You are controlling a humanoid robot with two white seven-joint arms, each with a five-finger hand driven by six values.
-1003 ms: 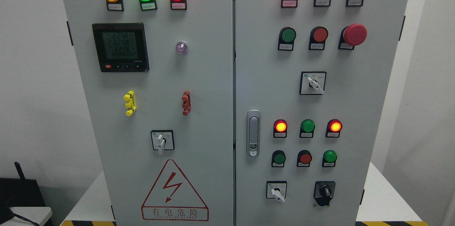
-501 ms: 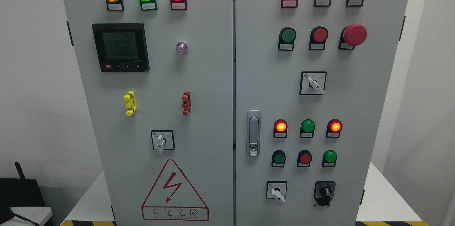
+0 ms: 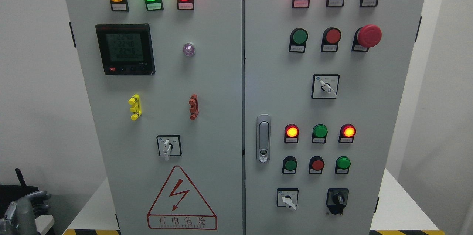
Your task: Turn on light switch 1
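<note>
Left robot hand (image 3: 25, 207), grey metal fingers, shows only at the lower left corner, low beside the white tabletop (image 3: 90, 211); fingers loosely bent, holding nothing, well apart from the panel. Right arm not visible. Tall grey sheet-metal control cabinet (image 3: 218, 79) stands apart from the tabletop, two doors. Label print is too small to read, so which control is "light switch 1" cannot be confirmed. Candidates, left to right: small white-lever rotary selector in a black square frame on the left door (image 3: 168, 146), lever pointing down, above the red lightning warning triangle (image 3: 181, 200); a like selector low on the right door (image 3: 288, 198), lever angled down-right; a third higher up (image 3: 325, 86); black rotary knob at lower right (image 3: 337, 200). Handling judgement: each is a rigid plastic lever fixed to the panel, nothing to lift, probably a stiff detent that clicks over. Lever is short and smooth, so likely to slip out of a loose hold; best pinched across its flat sides near the tip between thumb and one finger, then twisted about its axis. Neighbouring round push-buttons (image 3: 317, 164) sit near; stray contact is a risk.
</note>
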